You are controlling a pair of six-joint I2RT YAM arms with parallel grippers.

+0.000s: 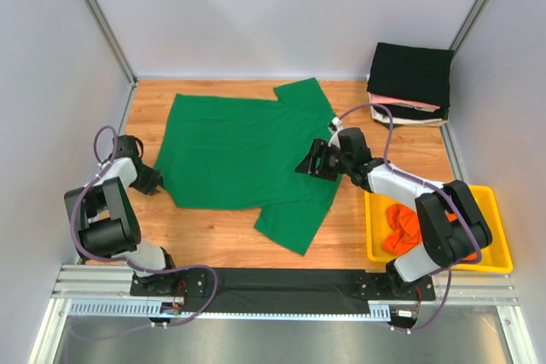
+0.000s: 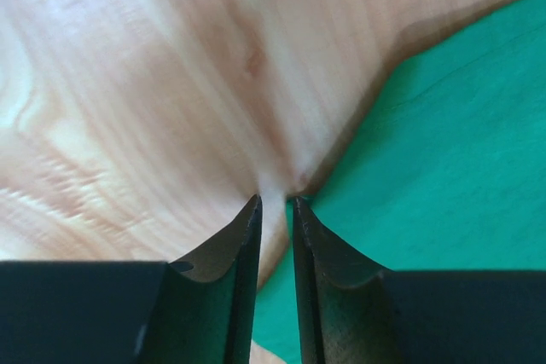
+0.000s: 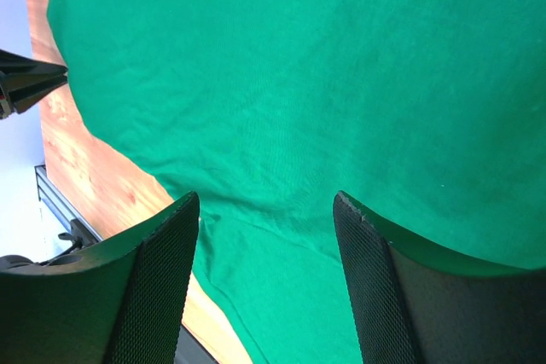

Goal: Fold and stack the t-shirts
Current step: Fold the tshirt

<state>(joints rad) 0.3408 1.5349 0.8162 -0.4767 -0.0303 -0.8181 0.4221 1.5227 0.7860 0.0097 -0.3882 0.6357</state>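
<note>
A bright green t-shirt lies spread flat on the wooden table. My left gripper is low at the shirt's near-left corner. In the left wrist view its tips stand a narrow slit apart, straddling the green hem, with wood and cloth showing in the gap. My right gripper hovers open over the shirt's right side, and mostly green cloth shows between its fingers. An orange t-shirt is bunched in the yellow tray. A black folded t-shirt tops a stack over a white/pink one.
The yellow tray stands at the near right beside the right arm's base. The folded stack is in the far right corner. Grey walls with metal posts close in the table on the left, back and right. A black strip runs along the near edge.
</note>
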